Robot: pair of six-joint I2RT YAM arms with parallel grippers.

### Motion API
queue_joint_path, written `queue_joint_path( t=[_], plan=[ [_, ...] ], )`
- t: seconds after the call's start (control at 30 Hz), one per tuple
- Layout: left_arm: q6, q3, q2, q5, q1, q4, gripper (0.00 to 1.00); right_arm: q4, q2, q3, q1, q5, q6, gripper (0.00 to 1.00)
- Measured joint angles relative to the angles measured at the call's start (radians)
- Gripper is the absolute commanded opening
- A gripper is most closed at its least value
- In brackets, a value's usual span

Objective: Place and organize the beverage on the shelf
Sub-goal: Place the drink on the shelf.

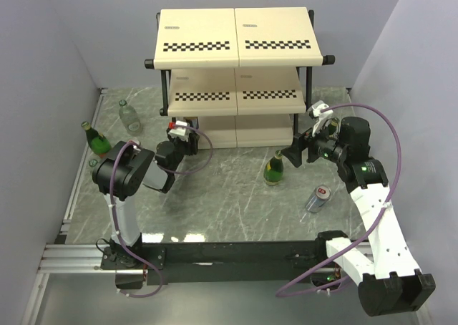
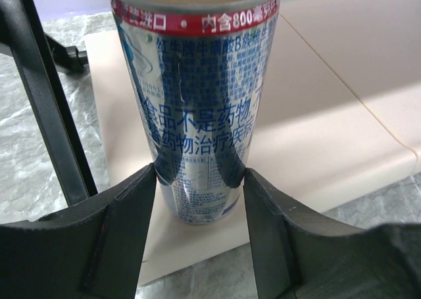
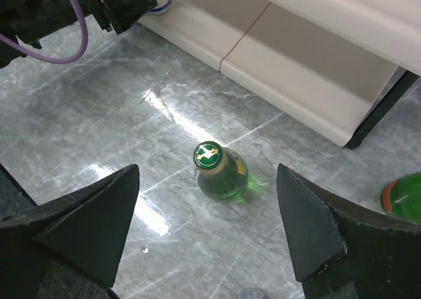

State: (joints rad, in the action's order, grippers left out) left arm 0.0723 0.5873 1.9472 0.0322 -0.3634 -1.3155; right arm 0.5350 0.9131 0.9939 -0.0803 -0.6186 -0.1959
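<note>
The left claw [image 2: 199,169] is clamped on a tall blue-and-silver can [image 2: 197,81] with a red rim band. Its fingers [image 2: 125,226] lie against both sides low on the body, and the can stands upright on the near left corner of the bottom board [image 2: 329,114] of the shelf [image 1: 236,31], just beside a black frame post [image 2: 46,114]. The step in hand looks like setting this can down. The next move probably calls for easing the fingers apart and drawing straight back, since a slim can this near the board's edge may tip easily. The right claw [image 3: 207,168] hangs with its fingers wide apart and nothing between them, above a green glass bottle [image 3: 220,177] standing capped on the bench [image 1: 229,203], likely the next pick. The bench is grey, marbled and glossy. A silver can [image 1: 318,198] stands upright at the right, and a green bottle [image 1: 96,139] and a clear bottle [image 1: 129,115] wait at the left. Plain pale walls [image 1: 43,67] enclose the space.
</note>
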Motion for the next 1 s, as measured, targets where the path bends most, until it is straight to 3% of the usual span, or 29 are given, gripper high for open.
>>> queue_joint_path(
  t=[0.53, 0.77, 1.0],
  plan=[
    [0.000, 0.049, 0.034, 0.031, 0.000, 0.012, 0.63, 0.000, 0.000, 0.000, 0.000, 0.000, -0.003, 0.91],
    [0.004, 0.048, 0.034, 0.034, 0.000, 0.011, 0.83, 0.000, 0.000, 0.000, 0.000, 0.000, -0.003, 0.91],
    [0.027, -0.022, -0.024, 0.032, 0.000, 0.012, 0.89, 0.001, 0.000, 0.000, 0.000, 0.000, -0.003, 0.91]
  ],
)
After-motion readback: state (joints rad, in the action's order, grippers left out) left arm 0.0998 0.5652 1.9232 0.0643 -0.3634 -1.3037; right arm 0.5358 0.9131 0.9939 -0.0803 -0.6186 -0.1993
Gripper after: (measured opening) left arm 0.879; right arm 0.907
